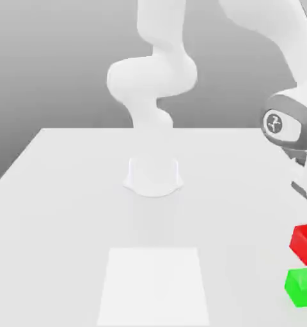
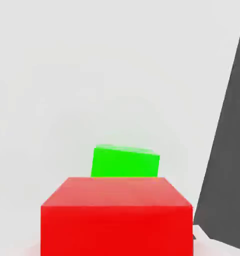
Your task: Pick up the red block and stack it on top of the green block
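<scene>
The pincer itself cannot be made out in either picture, but its jaws are drawn together; whether anything sits between them cannot be told.

In the hand view, the small matte bright red cube (image 2: 117, 215) fills the foreground, and the small bright green cube (image 2: 125, 161) shows just past its far top edge, slightly turned. A dark slanted band runs along one side of that picture, where the pale surface ends.

The exterior view gives what the hand camera does not: the white arm (image 1: 153, 76) rising from its round base (image 1: 153, 177), bending over to a grey-and-white wrist (image 1: 285, 124) at the exterior view's right. Below the wrist, the red cube (image 1: 303, 243) and the green cube (image 1: 302, 285) sit near each other but apart, at the white table's (image 1: 66, 211) right margin, both cut by the frame edge.

A faint lighter rectangle (image 1: 153, 284) marks the tabletop's near middle. Wide open room lies toward the exterior view's left.
</scene>
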